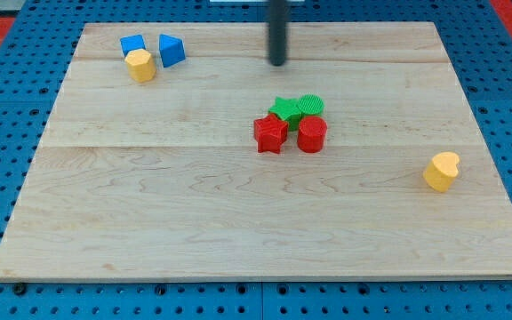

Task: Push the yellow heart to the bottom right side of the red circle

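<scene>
The yellow heart (441,171) lies alone near the view's right edge of the table (149,222), well apart from every other block and to the right of and slightly below the red circle (312,135). Since the goal spot is just off the circle's lower right, the heart probably needs a push toward the view's left and a little upward. The red circle sits in a tight cluster at mid-table: a red star (270,135) just beside it on the left, a green star (284,109) and a green circle (311,105) touching or nearly touching above. My tip (278,63) stands above this cluster toward the view's top, touching no block and far from the heart; there is no gripper, only the bare rod, holding nothing. In the top left corner rest a yellow hexagon (140,65) and two blue blocks (132,44) (172,50), clear of any likely path.
</scene>
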